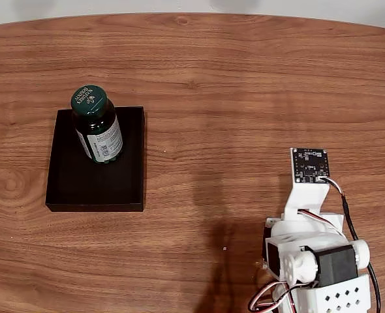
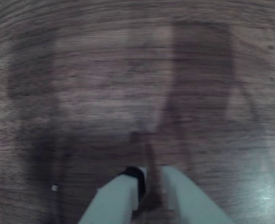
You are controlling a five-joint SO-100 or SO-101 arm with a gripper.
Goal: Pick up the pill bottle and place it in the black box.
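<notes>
Wrist view, lower centre: the claw (image 2: 151, 196), two pale fingers (image 2: 114, 200) coming up from the bottom edge w/ only a narrow dark slit between them; pressed near together and pinching nothing; a small black part sits at the tip of the left finger. Beyond the claw, blurred wood grain of the table (image 2: 128, 70), crossed by soft dark shadows; the picture is too smeared to tell how high the claw hangs.

Fixed view, lower right corner: the white arm (image 1: 310, 261) folded low, a small black circuit board at its top end; well apart from everything else.

Fixed view, left of centre: the black box (image 1: 72, 186), a shallow tray on the wood. The pill bottle (image 1: 98, 129) stands upright inside it, in the upper part of the tray, green cap toward the camera, white label facing lower right; nothing touches it.

Judgement: task looks done, bottle already in the box. Risks from here seem small; a sweep of the arm toward the left of the frame could clip the bottle, which is tall & narrow vs. the low walls, so it would tip or roll out; a nudge to the light tray could do the same.
</notes>
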